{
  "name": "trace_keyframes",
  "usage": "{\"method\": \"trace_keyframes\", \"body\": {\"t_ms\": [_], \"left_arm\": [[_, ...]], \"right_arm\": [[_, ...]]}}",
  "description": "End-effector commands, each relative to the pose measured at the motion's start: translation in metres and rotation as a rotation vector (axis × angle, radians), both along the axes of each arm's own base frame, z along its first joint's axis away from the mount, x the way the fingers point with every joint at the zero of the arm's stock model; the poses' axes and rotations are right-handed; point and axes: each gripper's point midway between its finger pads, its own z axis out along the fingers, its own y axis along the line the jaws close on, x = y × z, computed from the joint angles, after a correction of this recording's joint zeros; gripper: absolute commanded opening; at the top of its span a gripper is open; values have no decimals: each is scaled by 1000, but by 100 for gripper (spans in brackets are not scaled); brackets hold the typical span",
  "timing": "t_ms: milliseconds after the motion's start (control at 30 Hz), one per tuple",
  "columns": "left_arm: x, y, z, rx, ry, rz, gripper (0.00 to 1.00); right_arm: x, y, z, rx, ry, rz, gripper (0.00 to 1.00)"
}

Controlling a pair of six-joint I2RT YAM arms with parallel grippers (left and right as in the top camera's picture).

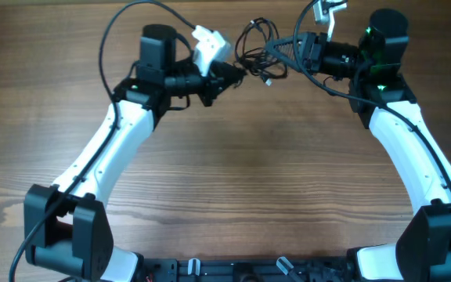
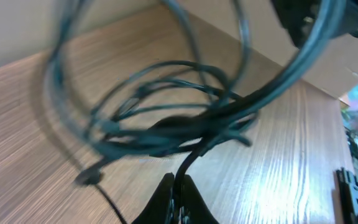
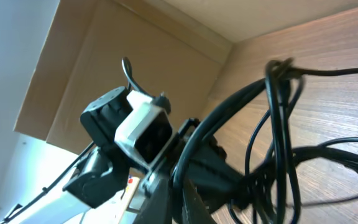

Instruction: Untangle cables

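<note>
Table (image 1: 233, 172) first. Left gripper (image 1: 237, 72), right gripper (image 1: 279, 48) at table's far middle, both clamped shut on cables (image 1: 258, 55) strung between. Judged light, limp, springy, maybe slick; best hold single strand near plug (image 2: 87, 178), tug gently.

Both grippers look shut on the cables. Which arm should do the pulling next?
Probably left: the left gripper pinches one strand of the cables, while the right gripper holds several strands, serving as anchor.

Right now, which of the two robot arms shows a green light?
The right arm. A green light glows on its black joint, near the cables. The left arm is only black and white, with no such light.
</note>
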Motion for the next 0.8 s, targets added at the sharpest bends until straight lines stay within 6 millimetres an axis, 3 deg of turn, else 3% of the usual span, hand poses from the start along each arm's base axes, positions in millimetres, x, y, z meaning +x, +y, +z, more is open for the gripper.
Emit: {"method": "trace_keyframes", "body": {"t_ms": [0,433,567,667,767], "left_arm": [[17,21,1,1,27,78,4],[21,61,19,-1,18,169,4],[22,70,15,4,45,189,4],[26,89,14,7,60,235,4],[28,115,22,4,57,296,4]], "right_arm": [[-3,0,7,-30,-62,-18,5],[13,-30,-74,-334,77,-233,4],[16,-55,-108,-510,135,-340,5],[15,-87,-137,-694,203,-458,5],[11,-111,-153,-821,250,-538,5]]}}
